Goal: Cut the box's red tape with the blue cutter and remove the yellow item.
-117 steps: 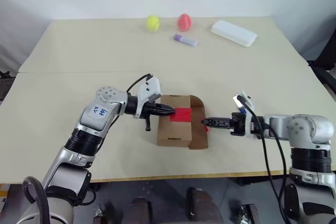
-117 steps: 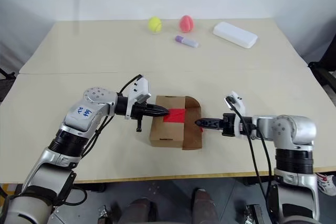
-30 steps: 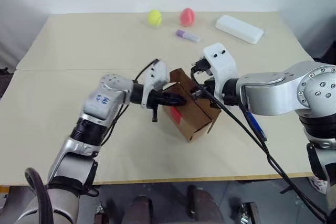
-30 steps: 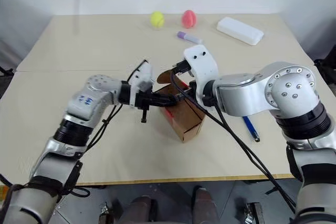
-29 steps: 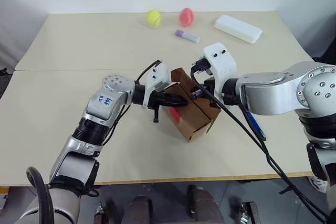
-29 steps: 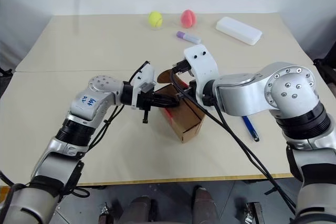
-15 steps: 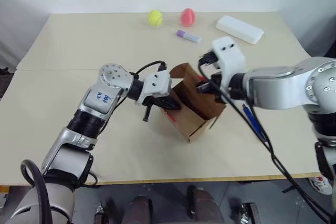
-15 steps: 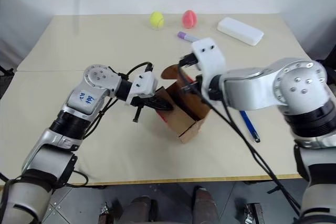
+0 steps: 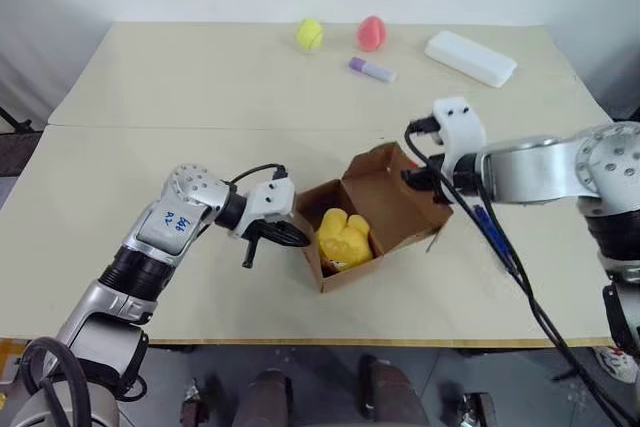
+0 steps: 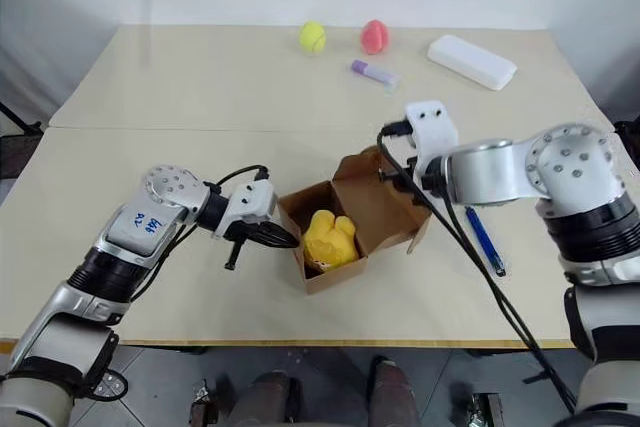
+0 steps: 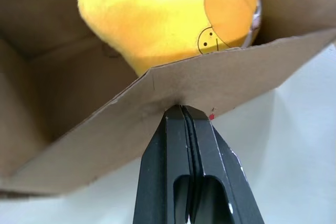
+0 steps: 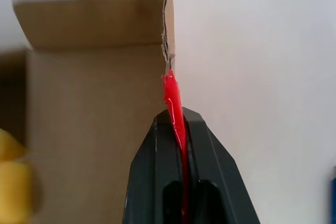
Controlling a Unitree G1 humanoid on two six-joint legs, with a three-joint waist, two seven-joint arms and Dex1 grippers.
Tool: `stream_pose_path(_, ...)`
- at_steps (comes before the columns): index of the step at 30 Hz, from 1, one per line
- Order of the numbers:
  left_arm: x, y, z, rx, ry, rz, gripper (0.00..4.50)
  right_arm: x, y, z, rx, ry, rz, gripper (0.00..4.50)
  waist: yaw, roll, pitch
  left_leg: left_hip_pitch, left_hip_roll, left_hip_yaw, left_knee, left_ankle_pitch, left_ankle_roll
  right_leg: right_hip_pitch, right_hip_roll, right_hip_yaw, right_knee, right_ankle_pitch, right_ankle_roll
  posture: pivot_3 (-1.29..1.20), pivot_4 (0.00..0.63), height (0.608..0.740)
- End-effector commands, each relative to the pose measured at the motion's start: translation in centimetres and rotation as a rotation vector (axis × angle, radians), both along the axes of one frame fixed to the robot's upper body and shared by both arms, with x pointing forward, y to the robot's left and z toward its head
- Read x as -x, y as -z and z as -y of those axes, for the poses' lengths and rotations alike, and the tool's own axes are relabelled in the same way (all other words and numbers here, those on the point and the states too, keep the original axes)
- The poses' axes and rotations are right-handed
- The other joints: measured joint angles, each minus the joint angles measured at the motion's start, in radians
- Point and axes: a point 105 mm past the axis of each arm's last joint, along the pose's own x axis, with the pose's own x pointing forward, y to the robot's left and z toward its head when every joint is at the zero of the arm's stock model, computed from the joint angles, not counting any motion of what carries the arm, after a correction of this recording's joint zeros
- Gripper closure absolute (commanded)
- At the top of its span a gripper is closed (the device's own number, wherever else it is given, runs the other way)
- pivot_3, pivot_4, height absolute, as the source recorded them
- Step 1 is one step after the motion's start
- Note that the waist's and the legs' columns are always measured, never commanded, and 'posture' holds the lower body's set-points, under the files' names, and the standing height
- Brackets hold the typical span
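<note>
Box (image 9: 375, 209) lies open mid-bench, lid flap swung toward robot's right. Yellow item (image 9: 344, 238) sits inside the open compartment, soft lump with orange patch, resting against the near wall. Left claw (image 11: 185, 109) shut tight against the outside of the box's left wall, fingers closed on nothing. Right claw (image 12: 177, 115) clamped on the lid flap's edge, with the red tape (image 12: 172, 98) strip caught between its fingers. Blue cutter (image 10: 484, 238) lies flat on the bench (image 9: 200, 87) just right of the box, under the right arm's cable. Far edge: yellow-green ball (image 9: 309, 34), pink ball (image 9: 371, 32), lilac tube (image 9: 370, 69), white case (image 9: 470, 57), all well apart from the box.
</note>
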Motion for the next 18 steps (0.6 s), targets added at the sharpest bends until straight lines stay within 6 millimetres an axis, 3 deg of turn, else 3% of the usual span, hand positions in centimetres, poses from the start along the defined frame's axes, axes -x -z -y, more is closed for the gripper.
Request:
stream_pose_path(1,-0.7,-0.4,0.7,0.032,-0.031,0.062,4.5,0.3,0.9,0.4,-0.039,0.028,-0.025,4.48,0.001,0.0,0.0,0.0,0.0,0.0,0.0,0.0,0.0,0.0,0.0,-0.001,0.0,0.0,0.0,0.0,0.15,0.74)
stream_pose_path(8,-2.7,-0.5,1.2,0.094,-0.082,0.088,4.5,0.4,2.7,0.5,-0.047,0.035,0.031,4.48,-0.001,0.0,0.0,0.0,0.0,0.001,0.0,0.0,0.0,0.0,0.0,-0.001,-0.001,0.0,0.001,0.0,0.15,0.74)
stream_pose_path(11,-3.4,-0.6,1.0,0.113,-0.122,0.047,4.5,0.4,3.0,0.4,-0.079,0.03,0.088,3.79,-0.001,0.0,0.0,0.001,0.0,0.001,0.0,0.0,0.0,0.0,0.0,-0.001,0.0,0.001,0.001,0.0,0.15,0.74)
stream_pose_path(17,-4.2,-2.2,0.6,0.17,-0.17,0.02,3.09,0.8,1.4,0.4,-0.094,-0.042,0.233,1.85,-0.001,0.0,0.0,0.001,0.0,0.001,0.0,0.0,0.0,0.0,0.0,-0.001,0.0,0.001,0.002,0.0,0.15,0.74)
stream_pose_path(18,-4.3,-2.7,0.6,0.186,-0.176,0.017,3.05,0.8,1.1,0.8,-0.089,-0.045,0.253,1.83,-0.001,0.0,0.0,0.001,0.0,0.001,0.0,0.0,0.0,0.0,0.0,-0.001,0.0,0.001,0.002,0.0,0.15,0.74)
